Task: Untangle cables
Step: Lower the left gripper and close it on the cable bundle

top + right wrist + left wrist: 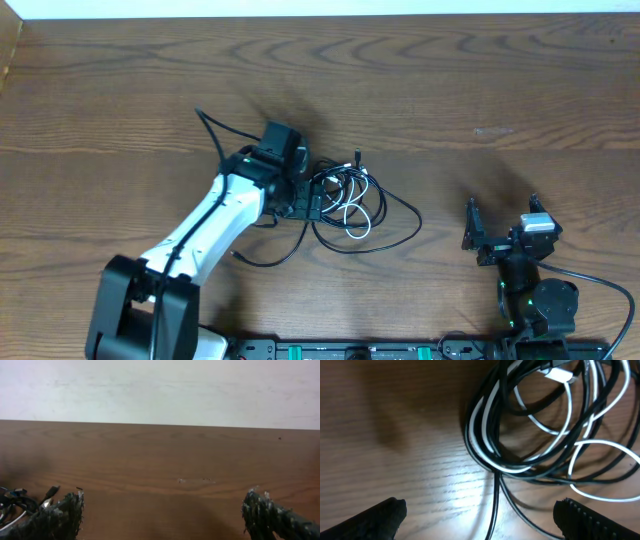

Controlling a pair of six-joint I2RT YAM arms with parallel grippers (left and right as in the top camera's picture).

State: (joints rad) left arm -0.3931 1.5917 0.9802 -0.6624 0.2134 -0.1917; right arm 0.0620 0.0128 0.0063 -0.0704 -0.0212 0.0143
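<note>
Because the black cable (495,505) and white cable (476,417) lie looped through each other on the table (450,80), the left jaws hang spread wide over the tangle's left edge, seemingly to pick one strand. The right jaws, equally spread, sit well apart; only crossing loops obstruct.

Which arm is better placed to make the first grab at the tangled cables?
Left. The left gripper hovers at the cables, jaws open; the right gripper, also open, sits apart over bare table.
</note>
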